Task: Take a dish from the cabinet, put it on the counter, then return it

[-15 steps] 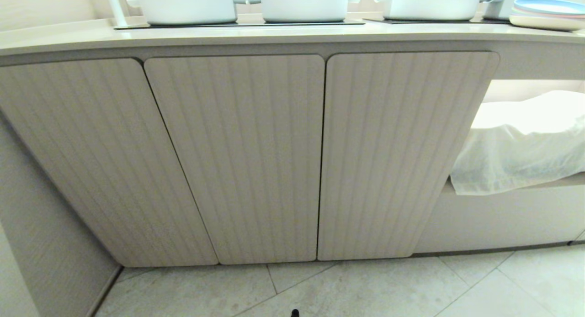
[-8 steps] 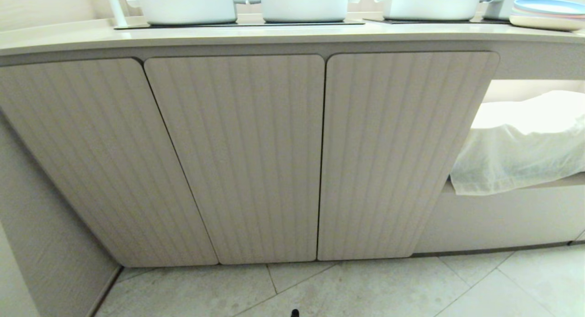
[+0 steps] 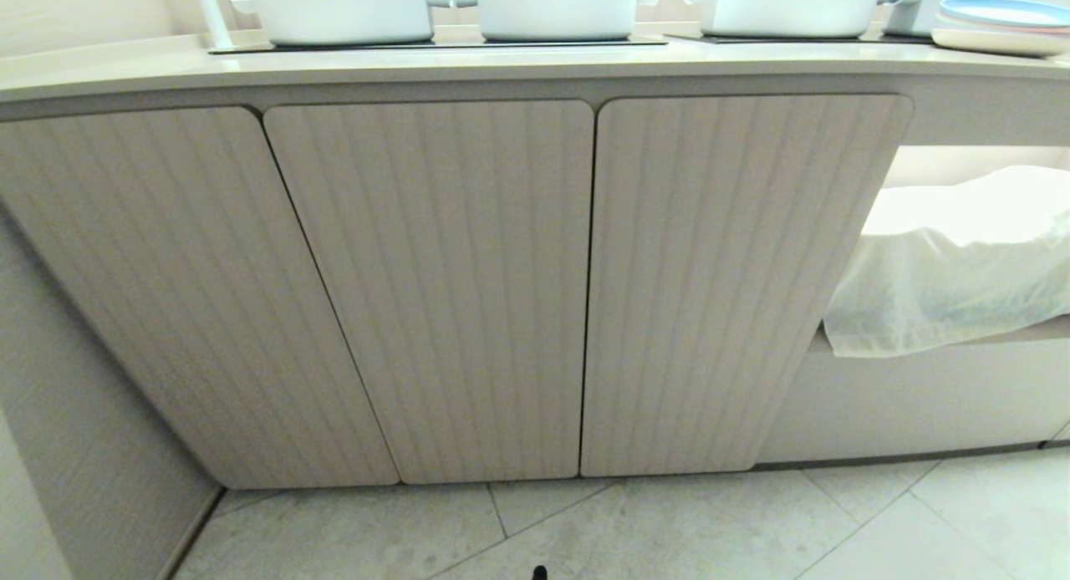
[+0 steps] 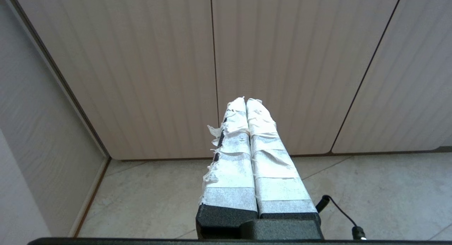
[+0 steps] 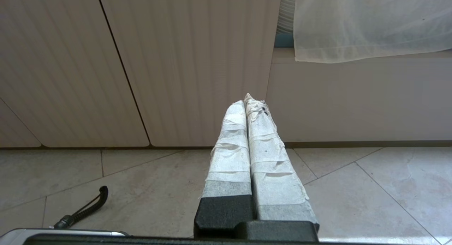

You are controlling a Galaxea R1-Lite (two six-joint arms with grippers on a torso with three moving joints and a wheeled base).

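Facing the closed cabinet (image 3: 435, 287), both hands hang short of it, pressed together.

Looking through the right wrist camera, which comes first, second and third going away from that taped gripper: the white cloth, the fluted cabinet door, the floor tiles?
From the right gripper, shut and holding nothing:
1. Floor tiles, directly beneath it.
2. Fluted cabinet door, straight ahead, closed.
3. White cloth, higher up, hanging from the recess beside that door.
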